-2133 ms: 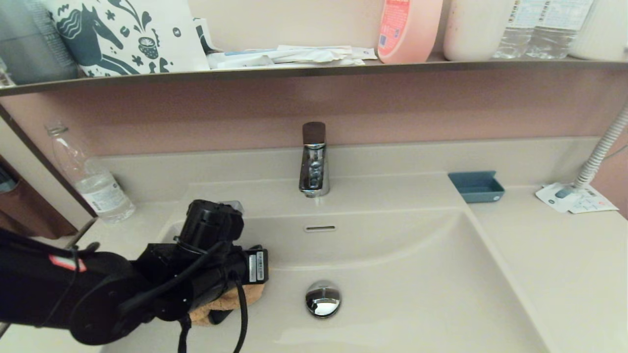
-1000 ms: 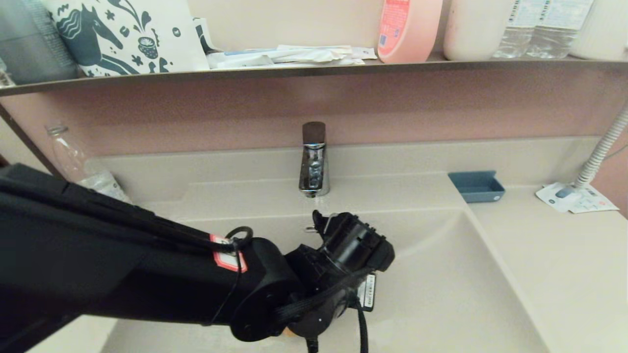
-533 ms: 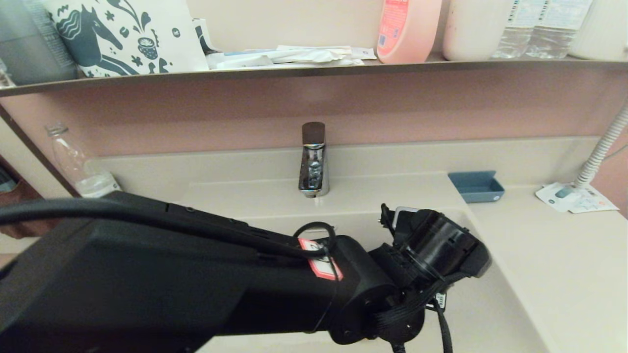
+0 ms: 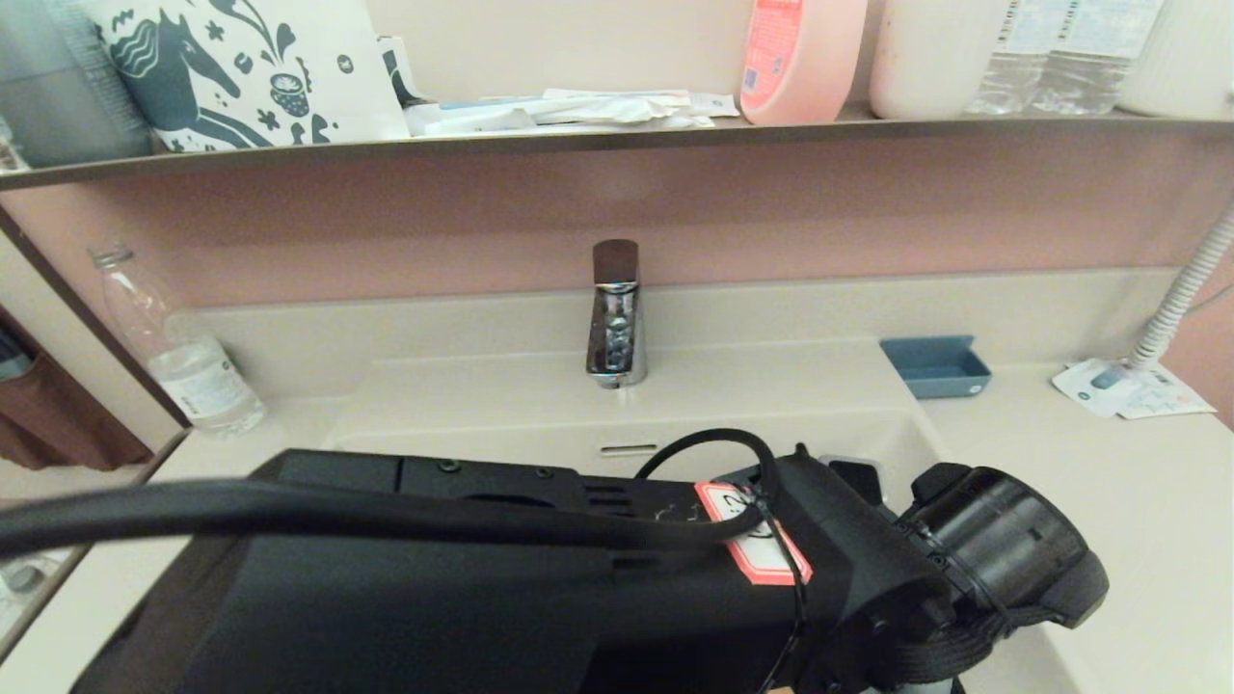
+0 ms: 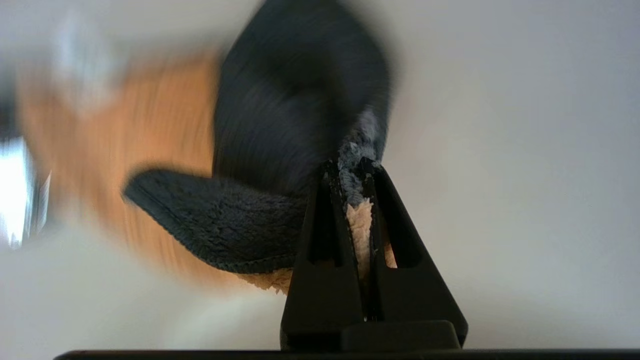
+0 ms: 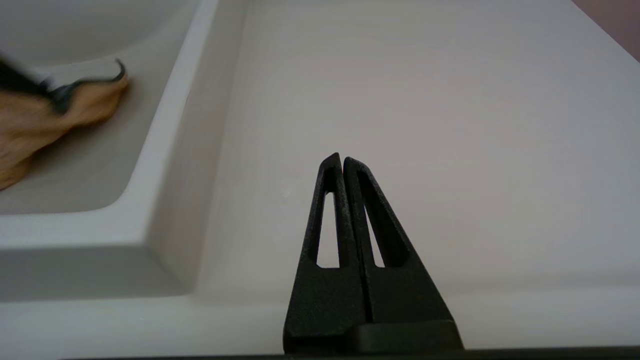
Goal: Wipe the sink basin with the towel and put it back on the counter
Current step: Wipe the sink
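My left arm [image 4: 578,578] reaches across the sink basin [image 4: 540,439] to its right side and covers most of the bowl and the drain plug. In the left wrist view my left gripper [image 5: 350,167] is shut on the towel [image 5: 225,225], a fluffy cloth with an orange-tan face and a dark blue-grey face, pinched between the fingers over the pale basin floor. The right wrist view shows the towel [image 6: 60,110] low in the basin [image 6: 75,170] near its right wall. My right gripper [image 6: 341,159] is shut on nothing above the counter [image 6: 425,100], out of the head view.
A chrome faucet [image 4: 615,313] stands behind the basin, above the overflow slot [image 4: 628,448]. A blue dish [image 4: 935,366], papers [image 4: 1128,388] and a ribbed hose [image 4: 1181,299] lie on the right counter [image 4: 1109,501]. A water bottle [image 4: 198,371] stands at the left. A laden shelf [image 4: 617,140] runs overhead.
My left arm has swept with the towel from the basin's left side, past the drain, to its right side. The right arm has not shown in the head view.
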Motion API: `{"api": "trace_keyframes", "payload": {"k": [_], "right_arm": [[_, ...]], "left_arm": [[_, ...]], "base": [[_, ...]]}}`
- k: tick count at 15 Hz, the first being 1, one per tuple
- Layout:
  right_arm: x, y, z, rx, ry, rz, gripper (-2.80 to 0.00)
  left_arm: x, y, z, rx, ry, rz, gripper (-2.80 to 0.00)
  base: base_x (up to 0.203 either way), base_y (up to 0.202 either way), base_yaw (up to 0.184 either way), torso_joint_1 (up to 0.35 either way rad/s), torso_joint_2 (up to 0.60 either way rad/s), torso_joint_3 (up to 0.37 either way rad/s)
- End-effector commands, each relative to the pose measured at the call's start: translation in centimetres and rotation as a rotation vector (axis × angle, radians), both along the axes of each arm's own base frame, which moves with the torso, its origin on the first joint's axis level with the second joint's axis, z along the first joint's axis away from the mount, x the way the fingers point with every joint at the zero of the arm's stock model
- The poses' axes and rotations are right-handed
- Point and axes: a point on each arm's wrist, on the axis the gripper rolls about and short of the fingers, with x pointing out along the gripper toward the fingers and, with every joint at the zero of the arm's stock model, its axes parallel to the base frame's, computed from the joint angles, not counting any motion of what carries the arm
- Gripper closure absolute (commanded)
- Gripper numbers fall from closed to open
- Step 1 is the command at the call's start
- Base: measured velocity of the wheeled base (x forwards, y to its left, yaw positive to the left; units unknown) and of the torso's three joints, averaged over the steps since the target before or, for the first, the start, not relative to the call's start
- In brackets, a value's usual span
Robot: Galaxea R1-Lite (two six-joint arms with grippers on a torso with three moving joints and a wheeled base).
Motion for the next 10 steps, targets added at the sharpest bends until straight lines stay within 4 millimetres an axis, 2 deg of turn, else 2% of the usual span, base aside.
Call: {"api": "trace_keyframes", "payload": {"k": [1,6,10], "right_arm": [[0.0,0.0,0.0,0.000,0.002,0.001,0.00],[0.0,0.0,0.0,0.000,0.002,0.001,0.00],[0.0,0.0,0.0,0.000,0.002,0.001,0.00]], "left_arm": [[-0.7,1.6,0.0,0.088,0.120,0.077,0.00],[0.2,5.7,-3.0,0.275,0.239,0.182,0.00],[2.9,11.0,-0.8,0.307,0.253,0.233,0.00]], "base": [[0.000,0.000,0.000,0.000,0.00,0.000],[0.000,0.000,0.000,0.000,0.00,0.000],[0.000,0.000,0.000,0.000,0.00,0.000]]}}
